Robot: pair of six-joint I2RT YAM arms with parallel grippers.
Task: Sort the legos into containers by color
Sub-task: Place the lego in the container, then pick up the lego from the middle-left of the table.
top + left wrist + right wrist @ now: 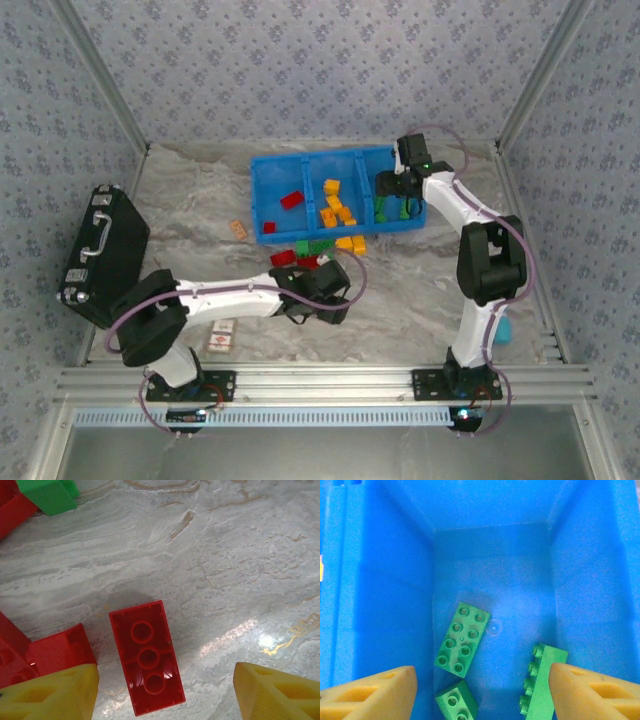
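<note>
Though some bricks [305, 252] lay loose on the table [420, 290], others sat sorted by colour in the blue bin [305, 158].
Two red bricks [291, 200] sat in the left compartment, orange bricks [335, 208] in the middle and green bricks [462, 639] in the right, below the right gripper [482, 692], its jaws apart. Just near of the bin, the left gripper [165, 695], jaws also apart, straddled an upturned red brick [146, 657] without touching it. A black case [105, 255] stood at the table's left edge.
</note>
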